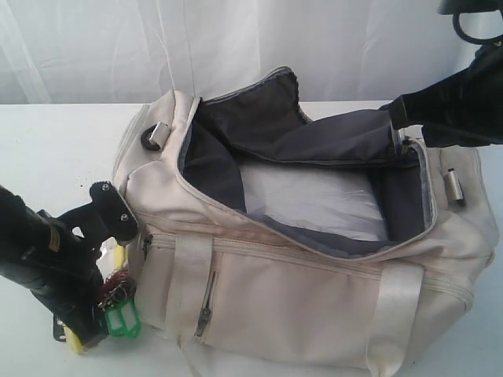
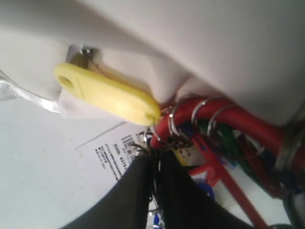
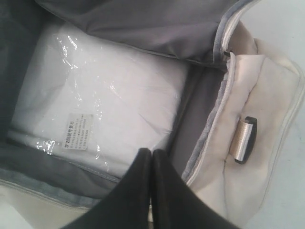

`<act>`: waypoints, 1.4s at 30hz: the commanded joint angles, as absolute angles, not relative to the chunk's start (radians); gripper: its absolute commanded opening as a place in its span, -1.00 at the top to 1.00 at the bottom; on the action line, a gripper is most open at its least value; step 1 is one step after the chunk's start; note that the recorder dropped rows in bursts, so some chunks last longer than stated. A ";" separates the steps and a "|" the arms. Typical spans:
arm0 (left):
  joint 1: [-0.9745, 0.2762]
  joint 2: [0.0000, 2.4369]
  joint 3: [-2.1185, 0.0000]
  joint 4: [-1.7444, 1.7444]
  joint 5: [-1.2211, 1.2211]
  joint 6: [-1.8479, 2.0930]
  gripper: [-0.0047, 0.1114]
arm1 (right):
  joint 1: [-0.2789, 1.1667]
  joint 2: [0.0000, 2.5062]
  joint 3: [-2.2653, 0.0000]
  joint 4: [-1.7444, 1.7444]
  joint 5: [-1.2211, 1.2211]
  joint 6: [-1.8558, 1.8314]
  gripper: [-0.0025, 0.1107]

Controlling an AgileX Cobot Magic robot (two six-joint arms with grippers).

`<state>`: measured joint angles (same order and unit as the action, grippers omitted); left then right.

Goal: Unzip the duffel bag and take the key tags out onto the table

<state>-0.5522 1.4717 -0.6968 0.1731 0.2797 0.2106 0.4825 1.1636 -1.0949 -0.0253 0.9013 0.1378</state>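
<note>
White table (image 1: 47, 157), broad and plain, under everything.

Cream fabric bag (image 1: 314, 306) across the middle and right of the exterior frame. Unzipped along the top, flap thrown back toward the upper middle, dark grey lining showing. Matching webbing straps down the near side, with a zipped pocket between them. Black hardware at the upper left end. On the bag's floor, a flat white packet (image 3: 105, 100) in clear film with a small printed sticker.

Right gripper (image 3: 150, 160) at the upper right of the exterior frame, at the bag's far rim by the zip end. Fingers pressed together, nothing visible between them, tips above the lining just beside the packet. Near it, on the cream end panel, a short metal barrel (image 3: 243, 139).

Left gripper (image 2: 153, 160) at the lower left of the exterior frame, outside the bag and just beside its end. Pinched narrow on the metal rings of the tags (image 1: 122, 318).

Tags out of the bag, bunched at the lower left against its end wall. Red, green and yellow plastic, a little blue, on several wire rings. Yellow one sticking out toward the bag fabric in the left wrist view, a yellow one lowest in the exterior frame. Resting on the table or hanging just over it: cannot tell.

Beneath the tags, a white paper slip (image 2: 109, 152) with a barcode and fine print.
</note>
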 commanded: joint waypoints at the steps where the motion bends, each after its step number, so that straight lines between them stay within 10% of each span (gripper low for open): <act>1: -0.560 1.473 -0.743 0.157 0.363 0.204 0.36 | 0.479 1.157 -1.094 -0.023 0.889 0.143 0.96; 6: -0.560 1.473 -0.747 0.157 0.378 0.202 -0.02 | 0.479 1.157 -1.094 -0.023 0.886 0.143 0.96; 24: -0.560 1.320 -0.977 0.125 0.674 0.096 -0.02 | 0.479 1.157 -1.094 0.008 0.829 0.139 0.96; 32: -0.560 1.315 -0.977 0.086 0.674 0.081 0.92 | 0.479 1.157 -1.002 0.008 0.694 0.136 0.96; 42: -0.560 1.315 -0.979 0.045 0.654 0.081 0.91 | 0.479 1.157 -0.898 0.000 0.692 0.136 0.96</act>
